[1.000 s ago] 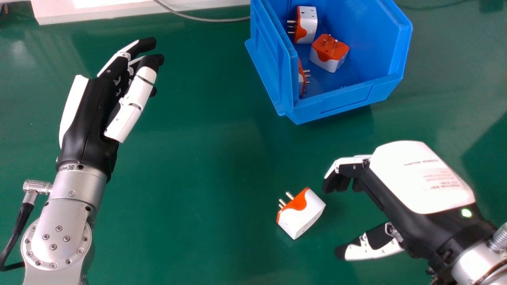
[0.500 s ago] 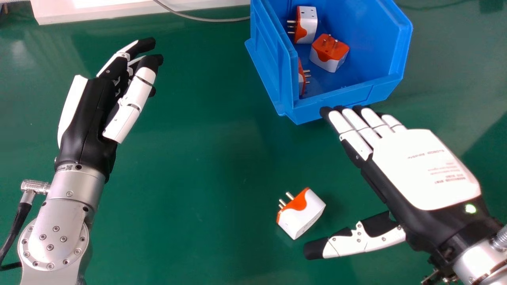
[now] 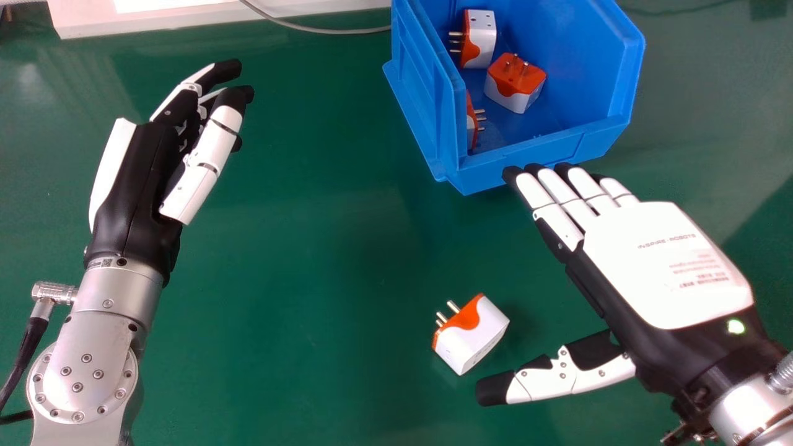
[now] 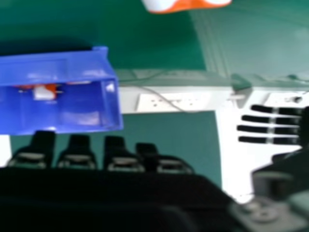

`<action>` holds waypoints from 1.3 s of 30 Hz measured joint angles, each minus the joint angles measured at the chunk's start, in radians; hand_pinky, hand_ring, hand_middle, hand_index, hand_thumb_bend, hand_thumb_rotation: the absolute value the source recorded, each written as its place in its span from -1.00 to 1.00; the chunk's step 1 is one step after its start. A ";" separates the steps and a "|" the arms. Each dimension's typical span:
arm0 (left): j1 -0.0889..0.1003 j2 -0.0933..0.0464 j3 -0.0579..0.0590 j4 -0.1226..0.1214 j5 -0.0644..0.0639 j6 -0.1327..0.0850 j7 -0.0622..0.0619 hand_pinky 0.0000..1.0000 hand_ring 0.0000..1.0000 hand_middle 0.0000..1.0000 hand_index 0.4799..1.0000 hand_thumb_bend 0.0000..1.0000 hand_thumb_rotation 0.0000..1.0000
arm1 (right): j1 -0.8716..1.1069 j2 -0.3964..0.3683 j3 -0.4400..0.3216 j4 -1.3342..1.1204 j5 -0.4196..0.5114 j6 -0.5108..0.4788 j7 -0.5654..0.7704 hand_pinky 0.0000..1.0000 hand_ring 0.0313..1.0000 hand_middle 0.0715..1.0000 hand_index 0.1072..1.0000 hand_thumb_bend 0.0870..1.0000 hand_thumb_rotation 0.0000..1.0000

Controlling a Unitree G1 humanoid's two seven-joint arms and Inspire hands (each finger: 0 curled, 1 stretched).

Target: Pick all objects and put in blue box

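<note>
- I am seeing one loose plug (image 3: 474, 334) lying on the green table (image 3: 297, 279), near and left of the right hand (image 3: 666, 266), its pins pointing left and far.
- The right hand is holding nothing; its fingers are pointing out straight toward the blue box (image 3: 545, 145), and its thumb is sticking out wide, close to the plug.
- The left hand (image 3: 139, 179) is hanging at the left, softly bent, holding nothing.
- I am thinking the right hand should be going left and down gently, getting the plug between thumb and fingers.
- It should be squeezing the fat white sides, not the thin pins, or the plug could be twisting away.
- Then it should be lifting high over the near wall before letting go.
- I am counting four plugs: the loose one, plus a far plug (image 3: 480, 40), a middle plug (image 3: 515, 83) and a half-hidden plug (image 3: 472, 124) sitting in the one box.
</note>
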State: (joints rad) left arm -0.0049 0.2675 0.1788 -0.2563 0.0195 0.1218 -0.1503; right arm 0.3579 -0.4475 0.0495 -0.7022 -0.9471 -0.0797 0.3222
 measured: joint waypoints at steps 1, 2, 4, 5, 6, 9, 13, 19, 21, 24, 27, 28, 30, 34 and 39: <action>0.000 0.001 0.001 0.000 0.000 0.000 0.000 0.57 0.69 0.66 0.44 -0.18 0.61 | -0.001 0.000 0.000 0.000 0.000 0.000 0.002 1.00 1.00 1.00 1.00 1.00 0.84; 0.000 0.002 0.002 0.000 0.000 0.000 0.000 0.57 0.69 0.66 0.44 -0.18 0.61 | -0.002 0.000 0.002 0.001 -0.001 0.000 0.004 1.00 1.00 1.00 1.00 1.00 0.83; 0.000 0.004 0.003 0.000 0.000 0.000 0.000 0.57 0.69 0.66 0.44 -0.18 0.61 | -0.007 -0.003 0.006 0.008 0.000 -0.004 0.011 1.00 1.00 1.00 1.00 1.00 0.77; 0.000 0.005 0.003 0.000 0.000 0.000 0.000 0.57 0.69 0.66 0.44 -0.18 0.61 | -0.010 -0.007 0.007 0.018 0.000 -0.008 0.013 1.00 1.00 1.00 1.00 1.00 0.76; 0.000 0.005 0.003 0.000 0.000 0.001 0.000 0.57 0.69 0.66 0.44 -0.18 0.61 | -0.013 -0.012 0.008 0.028 0.000 -0.014 0.016 1.00 1.00 1.00 1.00 1.00 0.73; 0.000 0.006 0.003 -0.002 0.000 0.001 0.000 0.58 0.70 0.66 0.45 -0.19 0.61 | -0.028 -0.037 0.017 0.058 0.000 -0.037 0.025 1.00 1.00 1.00 1.00 0.98 0.70; 0.001 0.006 0.003 -0.005 0.000 0.004 -0.001 0.57 0.70 0.66 0.44 -0.20 0.61 | -0.100 -0.097 0.037 0.118 0.002 -0.077 0.075 1.00 1.00 1.00 1.00 0.95 0.68; 0.005 0.006 0.003 -0.021 0.000 0.021 0.000 0.57 0.69 0.66 0.44 -0.20 0.61 | -0.220 -0.170 0.079 0.195 0.003 -0.132 0.153 1.00 1.00 1.00 1.00 0.93 0.66; 0.006 0.006 0.003 -0.031 0.001 0.022 0.001 0.57 0.69 0.66 0.44 -0.20 0.61 | -0.255 -0.186 0.092 0.225 0.003 -0.150 0.167 1.00 1.00 1.00 1.00 0.92 0.64; 0.007 0.006 0.002 -0.035 0.001 0.023 0.001 0.56 0.69 0.66 0.43 -0.20 0.61 | -0.306 -0.197 0.117 0.263 0.000 -0.169 0.178 1.00 1.00 1.00 1.00 0.88 0.63; 0.008 0.006 0.001 -0.036 0.003 0.027 0.002 0.56 0.69 0.66 0.43 -0.20 0.61 | -0.345 -0.204 0.143 0.288 -0.008 -0.179 0.185 1.00 1.00 1.00 1.00 0.85 0.63; 0.008 0.006 -0.001 -0.037 0.004 0.031 0.002 0.56 0.69 0.66 0.43 -0.20 0.61 | -0.360 -0.204 0.153 0.302 -0.012 -0.184 0.186 1.00 1.00 1.00 1.00 0.84 0.63; 0.008 0.005 -0.004 -0.038 0.005 0.037 0.002 0.56 0.68 0.66 0.43 -0.20 0.61 | -0.389 -0.204 0.171 0.326 -0.022 -0.196 0.186 1.00 1.00 1.00 1.00 0.82 0.63; 0.008 0.004 -0.006 -0.044 0.006 0.044 0.005 0.56 0.68 0.66 0.43 -0.20 0.61 | -0.431 -0.205 0.195 0.378 -0.037 -0.224 0.159 1.00 1.00 1.00 1.00 0.78 0.61; 0.008 0.003 -0.007 -0.048 0.006 0.048 0.006 0.56 0.68 0.66 0.42 -0.19 0.61 | -0.479 -0.201 0.228 0.474 -0.039 -0.266 0.092 1.00 1.00 1.00 1.00 0.74 0.59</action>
State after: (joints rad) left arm 0.0033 0.2709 0.1716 -0.3048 0.0260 0.1701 -0.1441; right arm -0.1212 -0.6488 0.2780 -0.2284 -0.9858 -0.3453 0.4146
